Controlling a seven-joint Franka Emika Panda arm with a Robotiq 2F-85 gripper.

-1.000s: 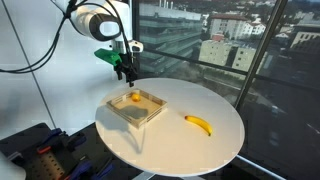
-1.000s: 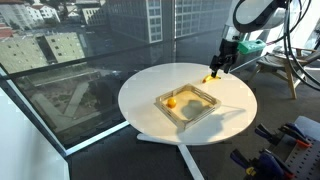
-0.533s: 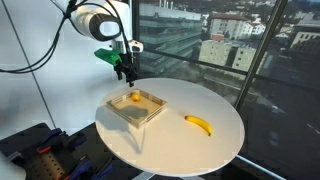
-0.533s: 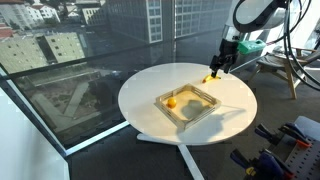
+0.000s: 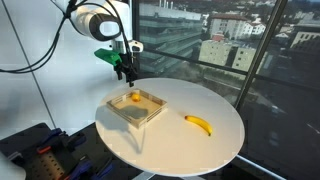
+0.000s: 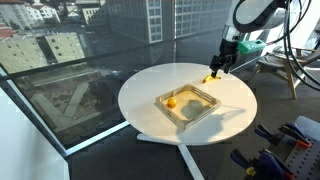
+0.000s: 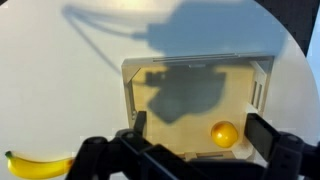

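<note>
The black 2-finger gripper hangs spread wide and empty above the round white table, over the far edge of the shallow square wooden tray, touching nothing. In the wrist view, 1 small round orange fruit lies inside the tray just ahead of the gripper, while the yellow banana lies on the bare tabletop well off to its side. As I judge it, nothing is grasped yet: the fruit sits in the tray, the banana remains outside.
</note>
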